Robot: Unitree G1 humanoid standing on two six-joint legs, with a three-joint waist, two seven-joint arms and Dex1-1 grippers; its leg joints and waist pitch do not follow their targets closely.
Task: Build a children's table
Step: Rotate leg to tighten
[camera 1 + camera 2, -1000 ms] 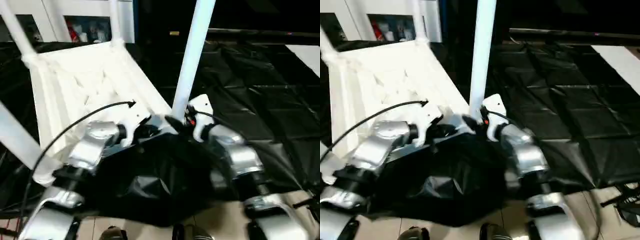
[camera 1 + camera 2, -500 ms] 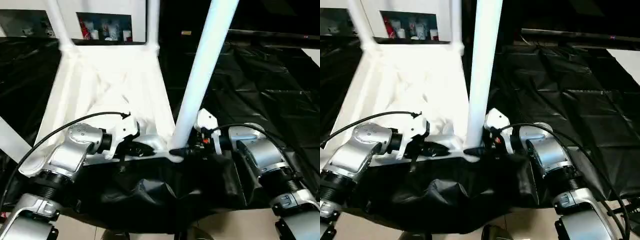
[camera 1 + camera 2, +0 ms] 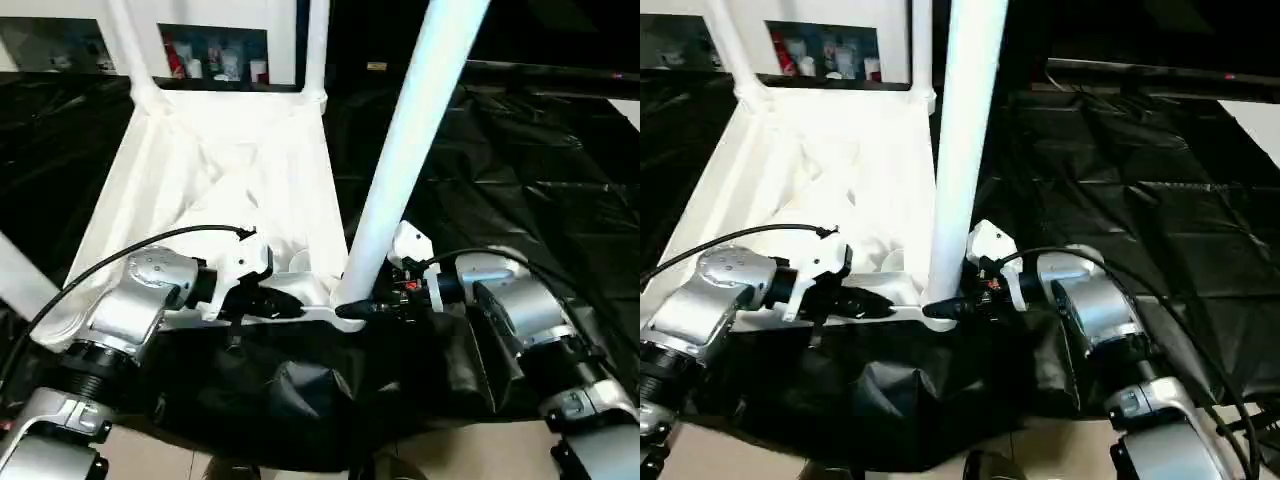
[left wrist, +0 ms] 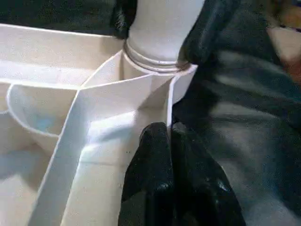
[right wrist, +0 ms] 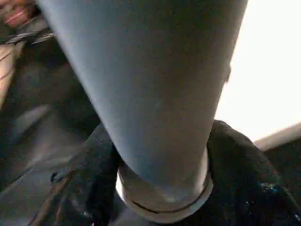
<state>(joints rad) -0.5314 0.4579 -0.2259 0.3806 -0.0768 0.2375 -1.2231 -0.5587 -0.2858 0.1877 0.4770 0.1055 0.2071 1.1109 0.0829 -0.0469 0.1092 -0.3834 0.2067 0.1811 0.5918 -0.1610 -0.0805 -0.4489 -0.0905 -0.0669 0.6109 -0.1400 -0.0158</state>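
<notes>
Two pincers work the upturned table top point(image 3: 220, 190): the left pincer point(image 4: 170, 141) pinched shut on its rim, the right pincer point(image 3: 352, 309) clasping the near leg point(image 3: 405, 150) at its socket.

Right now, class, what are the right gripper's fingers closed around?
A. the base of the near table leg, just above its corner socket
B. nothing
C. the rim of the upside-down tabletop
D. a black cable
A: in the right wrist view, black fingers flank the near table leg at its base, above the corner socket.

Black crinkled sheet point(image 3: 520, 170) spread as work surface; upturned white table top point(image 3: 215, 170) lies on it.
</notes>
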